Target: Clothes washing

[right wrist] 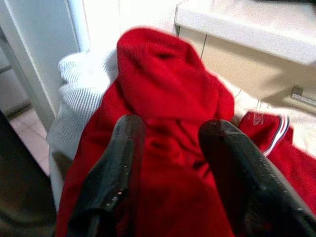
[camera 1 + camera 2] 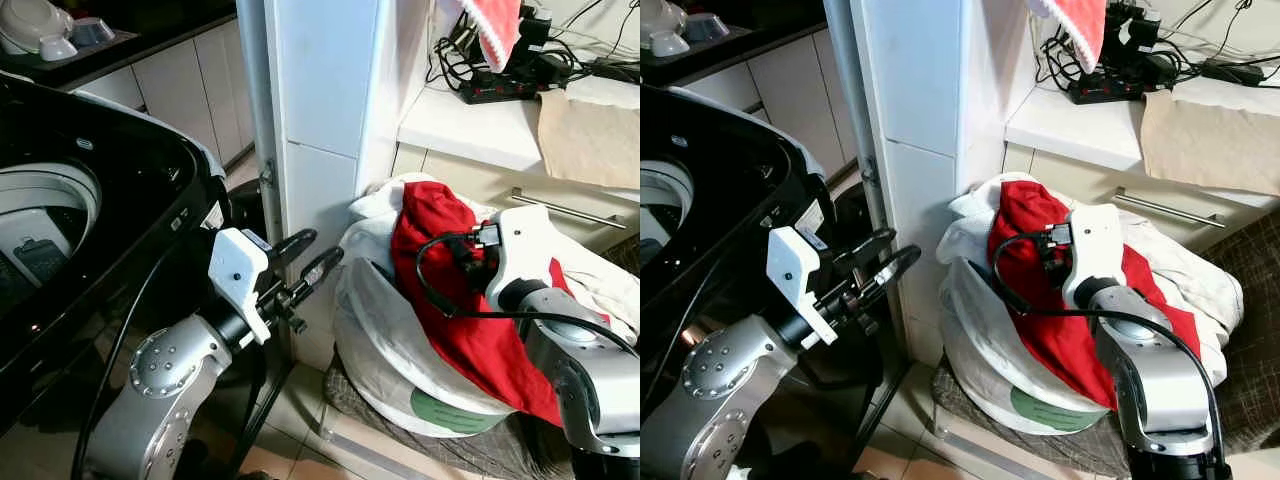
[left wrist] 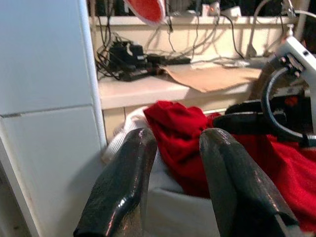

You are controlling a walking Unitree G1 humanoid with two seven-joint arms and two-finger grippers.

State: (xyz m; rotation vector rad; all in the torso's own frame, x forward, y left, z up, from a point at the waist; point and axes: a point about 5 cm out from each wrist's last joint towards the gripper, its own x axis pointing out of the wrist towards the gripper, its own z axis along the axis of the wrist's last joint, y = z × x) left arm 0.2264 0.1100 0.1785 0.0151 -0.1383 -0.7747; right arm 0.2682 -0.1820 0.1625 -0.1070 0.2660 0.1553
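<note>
A red garment point(image 2: 450, 300) is lying draped over the top of a heap of white laundry point(image 2: 380, 340) that is filling a basket on a brown cloth-covered seat, just beside a white pillar point(image 2: 320, 120) and below a pale counter point(image 2: 470, 125). The right gripper point(image 1: 168, 163) is hovering directly above the red garment, its two black fingers point(image 1: 116, 168) standing apart with red cloth showing in the gap between them; nothing is being held. The left gripper point(image 2: 308, 265) is reaching out in front of the pillar, near the left edge of the laundry heap, its fingers point(image 3: 123, 187) also parted and holding nothing. To the robot's left, a black top-loading washing machine point(image 2: 130, 200) is standing with its drum opening facing up. On the counter, a black power strip point(image 2: 500, 88) with tangled cables is sitting beside a sheet of brown paper point(image 2: 590, 135), and a piece of red-and-white cloth point(image 2: 495, 25) is hanging down above them. A metal drawer handle point(image 2: 565, 208) is showing under the counter edge.
</note>
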